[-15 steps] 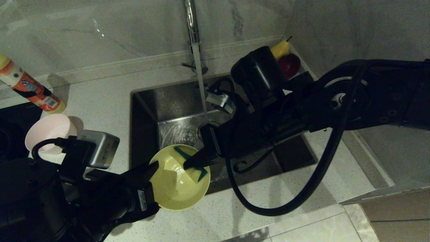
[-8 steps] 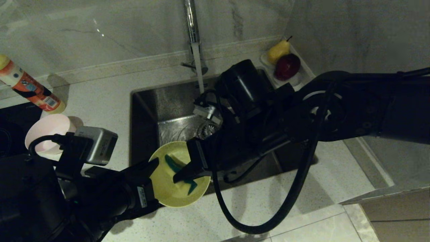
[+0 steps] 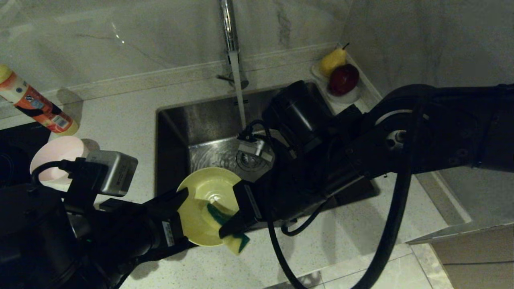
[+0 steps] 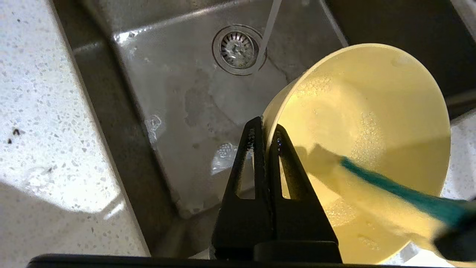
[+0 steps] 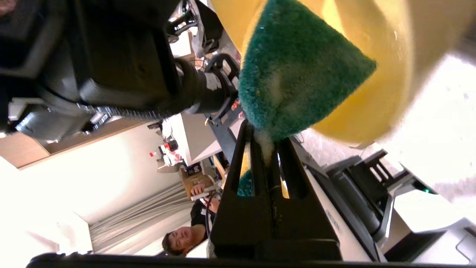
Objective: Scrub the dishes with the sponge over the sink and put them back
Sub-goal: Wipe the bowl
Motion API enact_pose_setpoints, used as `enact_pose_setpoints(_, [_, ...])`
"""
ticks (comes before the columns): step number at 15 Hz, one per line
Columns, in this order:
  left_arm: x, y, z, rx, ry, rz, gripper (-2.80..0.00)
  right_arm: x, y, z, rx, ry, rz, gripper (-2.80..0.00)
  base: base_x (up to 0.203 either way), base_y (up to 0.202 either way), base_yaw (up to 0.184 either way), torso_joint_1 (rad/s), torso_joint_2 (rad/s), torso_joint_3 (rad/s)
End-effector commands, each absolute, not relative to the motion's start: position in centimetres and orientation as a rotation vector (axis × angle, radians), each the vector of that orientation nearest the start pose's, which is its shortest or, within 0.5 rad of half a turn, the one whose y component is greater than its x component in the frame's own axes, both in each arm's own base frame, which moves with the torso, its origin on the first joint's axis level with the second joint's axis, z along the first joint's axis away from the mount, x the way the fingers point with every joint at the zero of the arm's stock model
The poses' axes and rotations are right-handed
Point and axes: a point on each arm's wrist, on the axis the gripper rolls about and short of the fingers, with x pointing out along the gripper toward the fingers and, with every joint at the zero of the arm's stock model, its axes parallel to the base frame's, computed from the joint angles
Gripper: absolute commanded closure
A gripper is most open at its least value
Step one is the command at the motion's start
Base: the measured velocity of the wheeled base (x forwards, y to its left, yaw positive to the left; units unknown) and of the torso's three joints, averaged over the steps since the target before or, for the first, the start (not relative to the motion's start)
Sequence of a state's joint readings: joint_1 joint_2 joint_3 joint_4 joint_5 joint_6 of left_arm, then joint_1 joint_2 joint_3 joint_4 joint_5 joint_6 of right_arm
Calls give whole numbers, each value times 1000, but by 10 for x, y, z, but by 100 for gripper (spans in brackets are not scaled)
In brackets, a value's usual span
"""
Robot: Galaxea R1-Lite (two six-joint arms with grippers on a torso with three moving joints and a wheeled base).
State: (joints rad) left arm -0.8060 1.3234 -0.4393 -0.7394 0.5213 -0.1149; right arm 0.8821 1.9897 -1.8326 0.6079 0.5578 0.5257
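The yellow bowl [image 3: 204,200] hangs tilted over the near edge of the sink [image 3: 184,124], and my left gripper [image 3: 181,197] is shut on its left rim. In the left wrist view that gripper [image 4: 264,128] pinches the bowl's wall [image 4: 364,123], one finger inside and one outside. My right gripper [image 3: 229,228] is shut on the sponge [image 3: 237,241], which lies against the bowl's near rim. In the right wrist view the sponge's green face [image 5: 293,78] spreads out from the right gripper [image 5: 266,136]. A pale pink bowl [image 3: 60,154] stands on the counter at the left.
Water runs from the chrome tap [image 3: 229,32] down to the drain [image 4: 238,48]. A dish with a pear and a red fruit [image 3: 341,76] stands at the sink's far right corner. An orange bottle [image 3: 36,106] stands on the counter at the far left.
My right gripper has dragged the sponge from the upper inside of the yellow bowl down to its near rim. The right arm has swung with it. The left gripper holds the bowl almost still.
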Motion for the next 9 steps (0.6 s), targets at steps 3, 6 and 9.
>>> enact_pose_setpoints(3, [143,-131,189,-32,129,-270,0,235,281,265,306,1114,1081,0,0,0,0,0,0,0])
enact_pose_setpoints(6, [141,-130,189,-29,127,-272,0,240,279,273,320,1071,1083,0,0,0,0,0,0,0])
enact_pose_setpoints(9, [140,-129,181,-7,153,-273,0,245,290,274,318,1043,1103,0,0,0,0,0,0,0])
